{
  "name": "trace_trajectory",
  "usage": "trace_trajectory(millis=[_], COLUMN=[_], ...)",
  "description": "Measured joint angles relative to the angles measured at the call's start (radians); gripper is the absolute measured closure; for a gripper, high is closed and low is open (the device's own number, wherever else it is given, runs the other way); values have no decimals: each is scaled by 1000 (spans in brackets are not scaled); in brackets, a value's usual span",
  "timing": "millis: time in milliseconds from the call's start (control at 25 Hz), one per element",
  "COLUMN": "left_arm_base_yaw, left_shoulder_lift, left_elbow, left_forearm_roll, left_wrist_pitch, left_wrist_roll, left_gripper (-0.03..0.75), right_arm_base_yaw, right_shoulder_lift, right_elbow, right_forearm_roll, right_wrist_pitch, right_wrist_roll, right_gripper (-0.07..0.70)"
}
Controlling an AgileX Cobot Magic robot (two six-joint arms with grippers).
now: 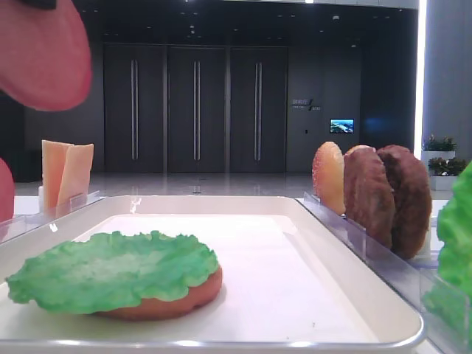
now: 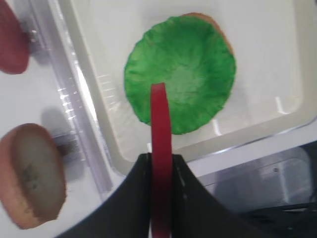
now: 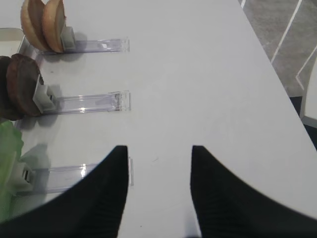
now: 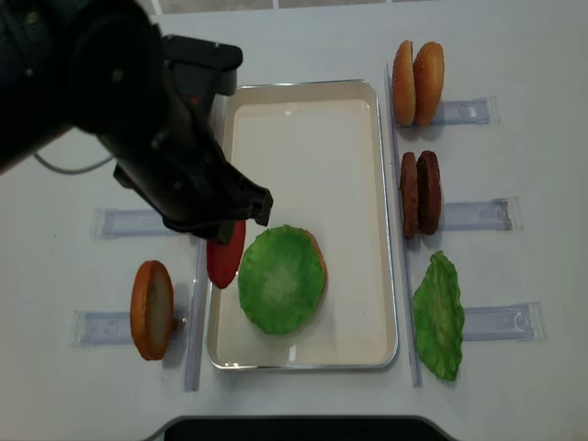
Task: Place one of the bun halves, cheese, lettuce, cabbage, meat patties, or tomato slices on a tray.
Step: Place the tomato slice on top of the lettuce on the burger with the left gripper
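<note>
I hold the left gripper (image 2: 161, 166) clamped edge-on across a tomato slice (image 2: 159, 129), rigid, light, slick; it hangs above the lettuce (image 2: 185, 74) on the tray (image 2: 277, 59). Right gripper (image 3: 158, 163) open, empty.

The smooth white counter (image 4: 303, 41) carries a large white rectangular tray with a raised shiny rim (image 4: 390, 276) in the middle. Clear plastic racks lie directly on it either side: three on the right (image 4: 473, 215) holding upright tan bun halves (image 4: 418, 83), dark brown patties (image 4: 419, 193) and a green leaf (image 4: 438, 317), others on the left (image 4: 129, 222).
</note>
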Motion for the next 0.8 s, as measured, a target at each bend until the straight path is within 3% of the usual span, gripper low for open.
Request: trace_trajectory(millis=[280,480,600,800], left_arm_base_yaw=[179,270,307,348], left_shoulder_lift=[-58,-59,-59,-59], left_elbow=[216,331,381,455], left_forearm_roll=[-278,-604,-756,-883], left_wrist_pitch=[-239,-394,-431,-456], left_wrist_roll=[237,522,660,800], left_gripper=[660,660,660,660], right_arm_base_yaw=[0,0,0,0], right_shoulder_lift=[0,0,0,0], right_elbow=[0,0,0,0], right_forearm_roll=[0,0,0,0], right_wrist_pitch=[0,0,0,0], right_wrist_roll=[0,0,0,0], right_gripper=[341,341,341,341])
